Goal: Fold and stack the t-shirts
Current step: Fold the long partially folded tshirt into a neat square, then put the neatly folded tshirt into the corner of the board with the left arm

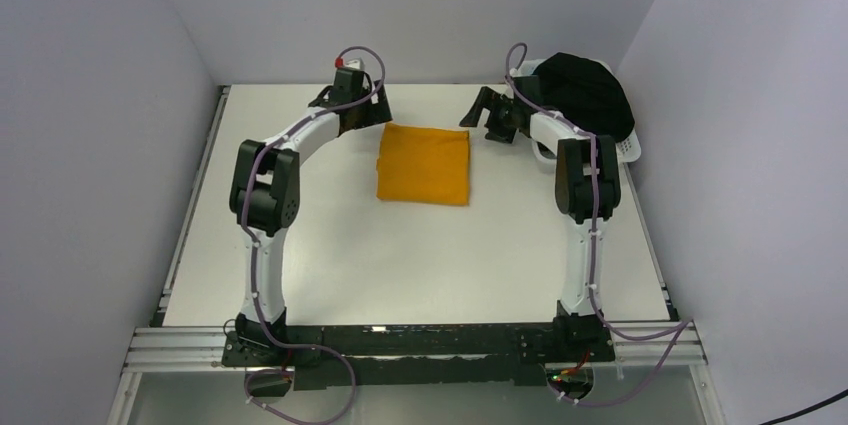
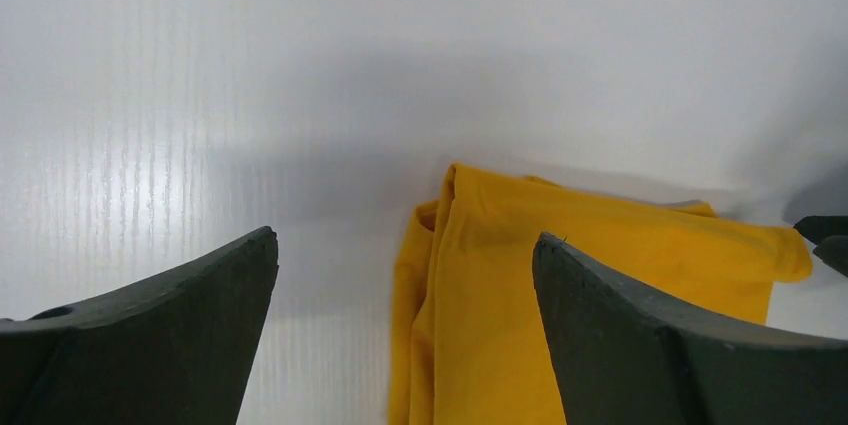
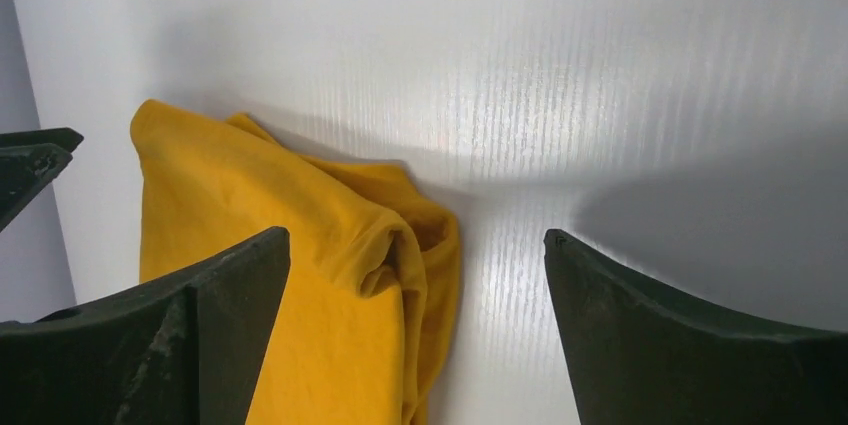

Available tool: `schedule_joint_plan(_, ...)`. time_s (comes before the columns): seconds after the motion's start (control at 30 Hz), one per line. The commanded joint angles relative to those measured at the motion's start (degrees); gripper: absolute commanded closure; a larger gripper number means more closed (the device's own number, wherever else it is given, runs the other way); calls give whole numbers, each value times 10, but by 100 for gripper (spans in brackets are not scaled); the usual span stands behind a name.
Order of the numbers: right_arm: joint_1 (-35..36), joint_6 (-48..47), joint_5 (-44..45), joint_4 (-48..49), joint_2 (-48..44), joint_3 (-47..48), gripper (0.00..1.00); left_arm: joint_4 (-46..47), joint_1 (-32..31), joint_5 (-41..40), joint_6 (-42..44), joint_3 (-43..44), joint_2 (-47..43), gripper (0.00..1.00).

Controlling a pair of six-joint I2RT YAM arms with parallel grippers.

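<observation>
- Top external, and no other view: takes in the whole desk [image 1: 400, 265], with the mustard-orange t-shirt [image 1: 424, 164] folded into a neat rectangle, lying flat at upper centre of the frame.
- Same view alone: catches a black t-shirt [image 1: 585, 93] heaped in a white basket [image 1: 632, 152] at the upper right.
- Only there too: both arms rising from bases at the bottom edge, elbows bent, forearms curving inward toward the orange cloth from either side.
- Just beside that cloth's upper left corner, the left claw [image 1: 362, 117]; near its upper right corner, the right claw [image 1: 480, 113].
- Left wrist: adds what the overhead misses, namely the layered fold edges of the orange cloth, low and right of centre, seen between two dark fingers [image 2: 180, 335]; tip of the opposite claw at the right edge.
- Right wrist: shows a bunched, rumpled corner of the same cloth at lower left, with bare desk to the right; opposite claw's tip at the left edge.
- Both claws spread wide, pinching nothing.
- Contact between fingers and cloth: cannot tell from these views.
</observation>
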Motion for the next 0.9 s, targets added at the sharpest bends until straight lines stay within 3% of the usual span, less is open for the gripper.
schedule_joint_plan(0.0, -1, -22, 15, -11, -64, -14, 0, 16, -1, 34, 0, -30, -73, 1)
schedule_joint_plan(0.17, 13, -28, 31, 16, -173, -133, 0, 72, -2, 117, -8, -157, -128, 1)
schedule_joint_plan(0.3, 24, -26, 39, 45, -270, -230, 0, 69, -3, 145, -15, -193, -125, 3)
schedule_joint_plan(0.47, 29, -21, 54, 64, -385, -331, 0, 57, -5, 156, -24, -198, -94, 27)
schedule_joint_plan(0.6, 29, -17, 55, 71, -454, -380, 0, 11, -10, 121, -43, -165, -51, 56)
schedule_joint_plan(0.77, 28, -25, 95, 50, -511, -404, 0, 14, -28, 143, -59, -154, -5, 74)
schedule_joint_plan(0.87, 28, -31, 131, 32, -534, -412, 0, -9, -37, 120, -56, -139, 10, 100)
